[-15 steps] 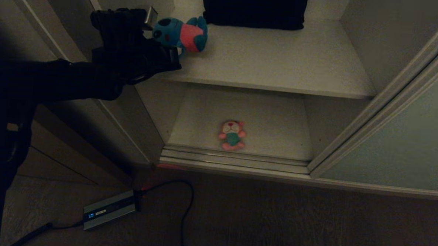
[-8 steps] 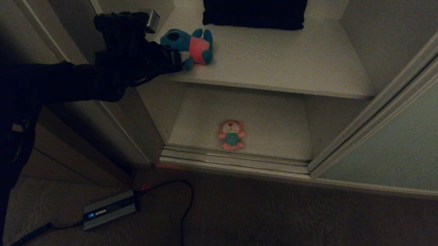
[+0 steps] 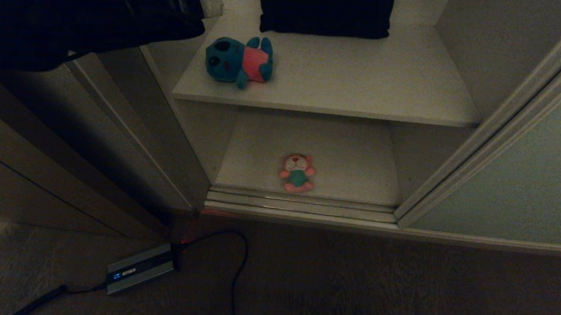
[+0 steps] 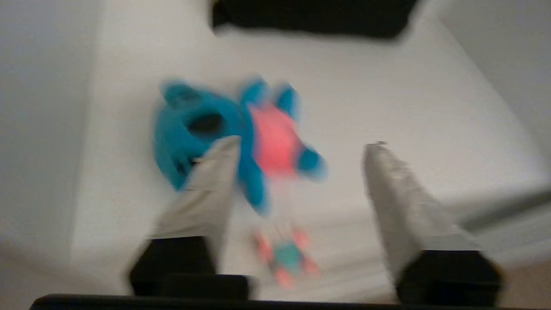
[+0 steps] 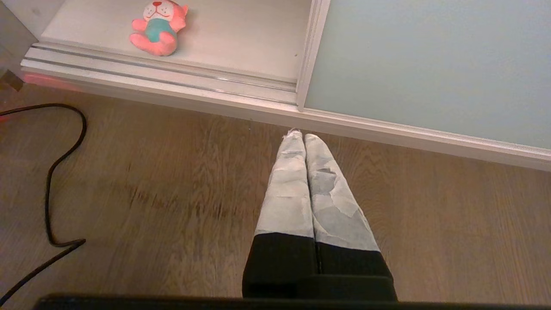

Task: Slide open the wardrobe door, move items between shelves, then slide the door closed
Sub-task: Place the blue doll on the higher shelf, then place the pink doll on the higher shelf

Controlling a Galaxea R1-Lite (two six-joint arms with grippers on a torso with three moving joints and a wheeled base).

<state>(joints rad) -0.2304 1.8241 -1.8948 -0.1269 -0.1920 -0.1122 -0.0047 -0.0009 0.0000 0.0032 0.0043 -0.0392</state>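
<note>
The blue plush toy (image 3: 239,61) with a pink shirt lies on its back near the left front corner of the upper shelf (image 3: 359,80). My left gripper (image 4: 301,144) hovers above it, open, with nothing between its fingers (image 4: 215,181); in the head view the arm reaches in from the top left. On the lower shelf (image 3: 347,151) the pink plush toy (image 3: 298,173) in a teal shirt lies near the front edge. The pale grey-green sliding wardrobe door (image 3: 511,186) stands slid aside to the right. My right gripper (image 5: 303,137) hangs shut and empty over the wooden floor.
A black cushion (image 3: 327,10) fills the back of the upper shelf. The door track (image 3: 302,203) runs along the wardrobe's front. A power brick (image 3: 140,267) with a black cable (image 3: 240,264) lies on the floor at the left. A brown wood-grain panel (image 3: 33,175) borders the left side.
My left gripper opened and let the blue toy drop onto the upper shelf. The left arm then rose and drew back towards the top left. The pink toy stayed put.
</note>
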